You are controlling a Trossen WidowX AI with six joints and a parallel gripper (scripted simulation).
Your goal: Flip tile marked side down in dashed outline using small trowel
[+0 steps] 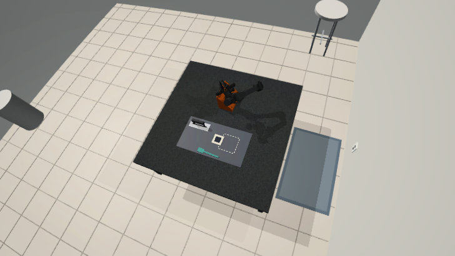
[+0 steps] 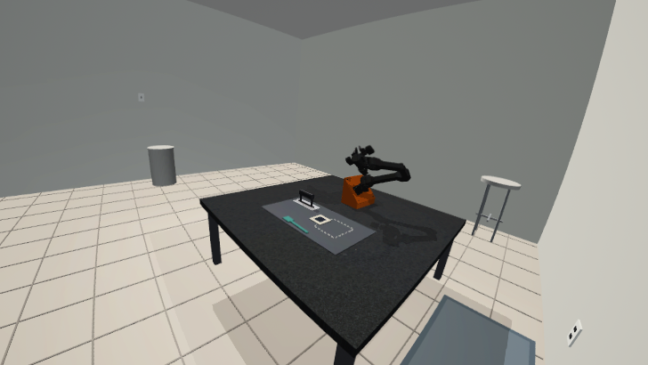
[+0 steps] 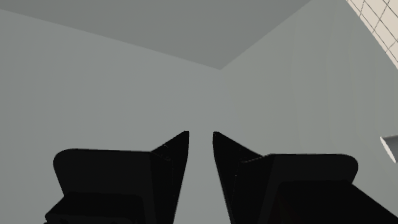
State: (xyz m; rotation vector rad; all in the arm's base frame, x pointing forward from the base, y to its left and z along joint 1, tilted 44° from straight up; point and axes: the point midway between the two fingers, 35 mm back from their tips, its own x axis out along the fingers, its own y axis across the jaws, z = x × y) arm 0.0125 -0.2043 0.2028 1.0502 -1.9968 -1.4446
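The tile (image 1: 217,139) (image 2: 319,219) lies flat on the grey mat (image 1: 187,140) (image 2: 337,246), a cream square with its dark square mark facing up. It lies beside the left side of the dashed outline (image 1: 239,138) (image 2: 334,237), mostly or fully outside it. The small teal trowel (image 1: 208,153) (image 2: 296,224) lies flat near the mat's edge farthest from the robot base, its blade toward the left and its straight handle toward the right. My gripper (image 3: 200,136) is slightly open, with nothing between its fingertips. It is raised above the orange base, away from the mat.
A white plate (image 1: 192,124) (image 2: 314,206) with a raised black handle (image 1: 199,122) (image 2: 306,196) stands at the mat's back left corner. The orange base (image 1: 224,104) (image 2: 355,197) stands on the black table (image 1: 204,181) (image 2: 317,280) behind the mat. A stool (image 1: 330,9) (image 2: 500,182) stands off the table.
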